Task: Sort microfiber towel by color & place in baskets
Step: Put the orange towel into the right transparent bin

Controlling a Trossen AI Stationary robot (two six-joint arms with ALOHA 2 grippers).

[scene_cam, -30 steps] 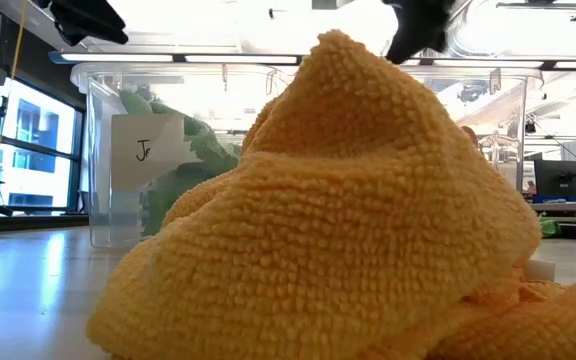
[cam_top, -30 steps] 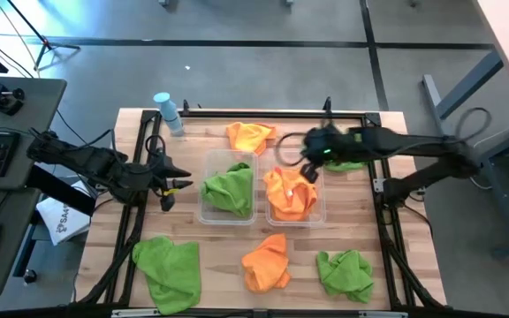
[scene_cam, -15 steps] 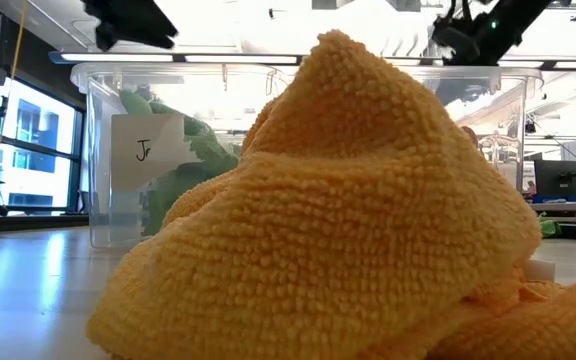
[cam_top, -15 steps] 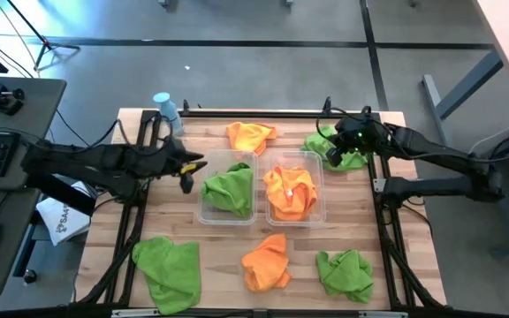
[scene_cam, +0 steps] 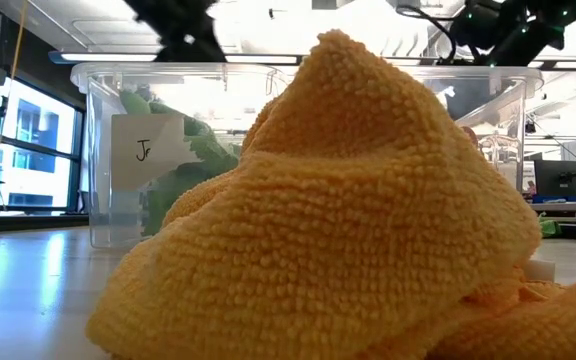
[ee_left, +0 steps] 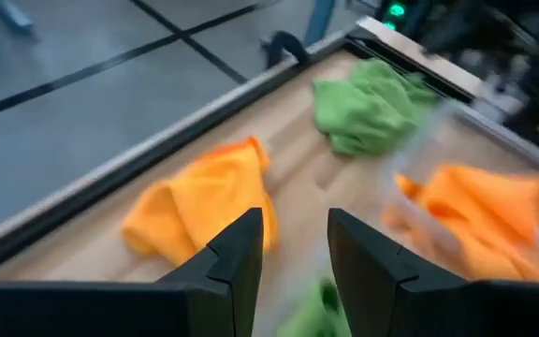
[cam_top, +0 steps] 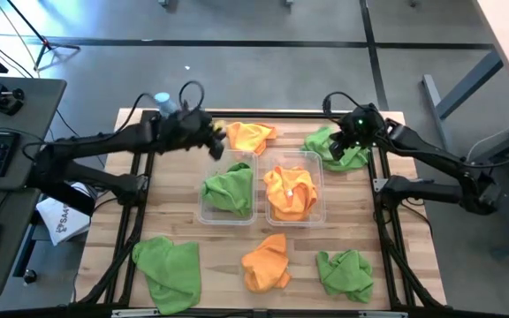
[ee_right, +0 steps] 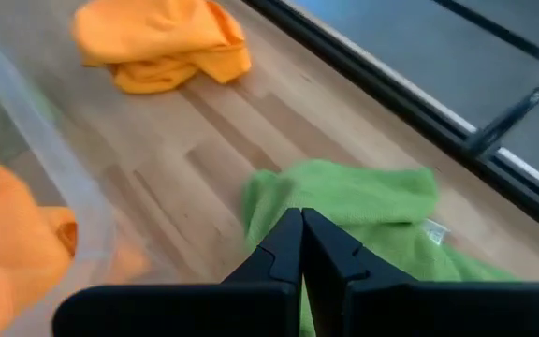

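We poise our left gripper (cam_top: 216, 141), fingers parted and empty, beside the orange towel (cam_top: 248, 136) at the table's far edge; our right gripper (cam_top: 337, 150), pinched shut on nothing, hovers over the green towel (cam_top: 334, 148) nearby.

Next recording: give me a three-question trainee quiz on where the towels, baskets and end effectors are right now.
1. True or false: the basket holding a green towel lies on the left arm's side.
2. How many towels lie loose on the table, outside both baskets?
3. Which towel is the open left end effector nearest? A. far orange towel B. near-left green towel

Key: 1 true; 2 five; 3 A. The right end effector, shut, is over the far green towel.
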